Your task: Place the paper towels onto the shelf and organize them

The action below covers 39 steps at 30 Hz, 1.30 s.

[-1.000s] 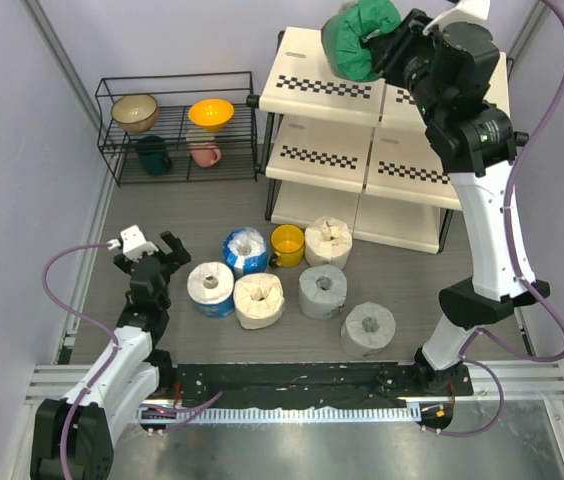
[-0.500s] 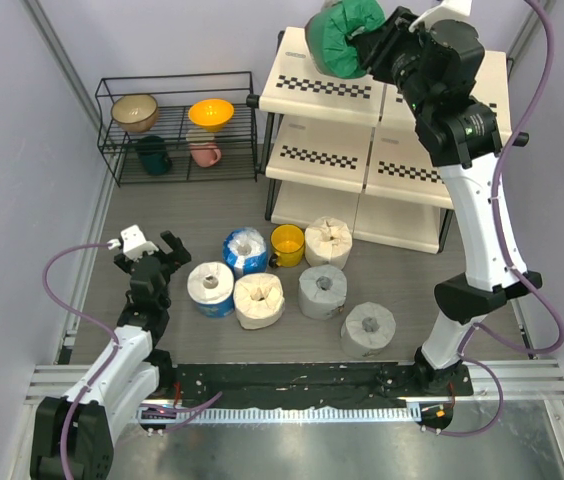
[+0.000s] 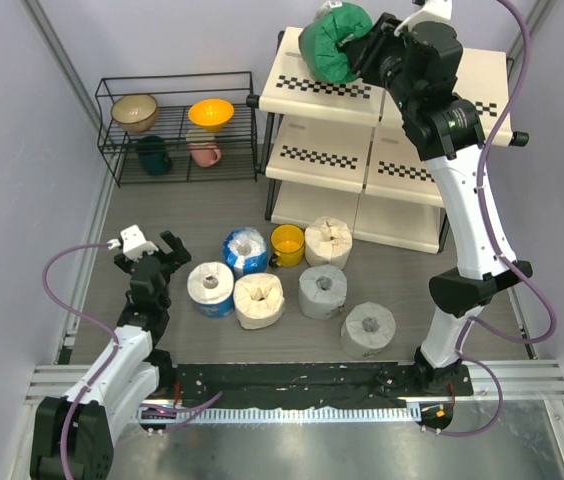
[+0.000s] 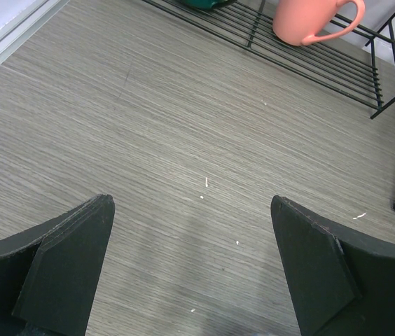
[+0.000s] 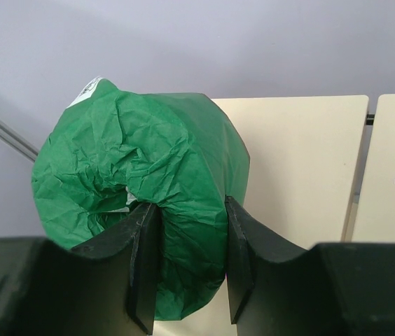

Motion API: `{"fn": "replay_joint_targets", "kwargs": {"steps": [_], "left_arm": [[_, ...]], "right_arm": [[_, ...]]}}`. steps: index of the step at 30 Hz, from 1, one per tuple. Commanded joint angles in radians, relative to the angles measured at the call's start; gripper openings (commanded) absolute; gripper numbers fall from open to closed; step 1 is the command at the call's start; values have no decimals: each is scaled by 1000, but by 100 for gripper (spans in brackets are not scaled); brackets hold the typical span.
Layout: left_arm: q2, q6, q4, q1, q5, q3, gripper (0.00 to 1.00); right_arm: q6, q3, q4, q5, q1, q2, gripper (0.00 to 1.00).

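Shifted left: green roll (image 3: 330, 45), right hand (image 3: 364, 50) clenched on it over the shelf (image 3: 307, 88) top, seemingly not touching. Near-left, left hand (image 3: 159, 252) released.

I count seven paper towels (image 3: 322, 291): one green roll (image 3: 334, 45), two blue-and-white (image 3: 245, 250), two cream (image 3: 259, 300), two grey-white (image 3: 368, 330). I also count one yellow cup (image 3: 287, 245), one shelf (image 3: 312, 135) of three tiers, and one wire rack (image 3: 174, 125) with two bowls (image 3: 135, 112), tan and yellow, and two mugs (image 3: 203, 152), green and pink.

Six rolls (image 3: 259, 300) before shelf (image 3: 302, 102); seventh roll (image 3: 332, 40) seemingly above its top
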Motion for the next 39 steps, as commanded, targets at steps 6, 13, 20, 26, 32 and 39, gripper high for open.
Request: {"fn": "replay_joint_targets", "kwargs": {"steps": [6,13,20,26,32,39], "left_arm": [[-1,-8,41,4,-13,31,100],[-1,-8,41,3,-14,34,100],[-3,-8,41,3,-14,32,100],[-3,-8,41,3,-14,32,100],[-1,-10,41,4,-14,31,100],[-1,-10,41,3,-16,32,100]], "right_arm": [[19,12,108,-15,4,-9,44],[12,15,124,-8,4,-15,57],[6,19,140,-12,3,-20,60],[15,21,177,-57,4,-20,62],[27,39,186,-86,4,-8,62],[33,-31,188,-115,4,-46,62]]}}
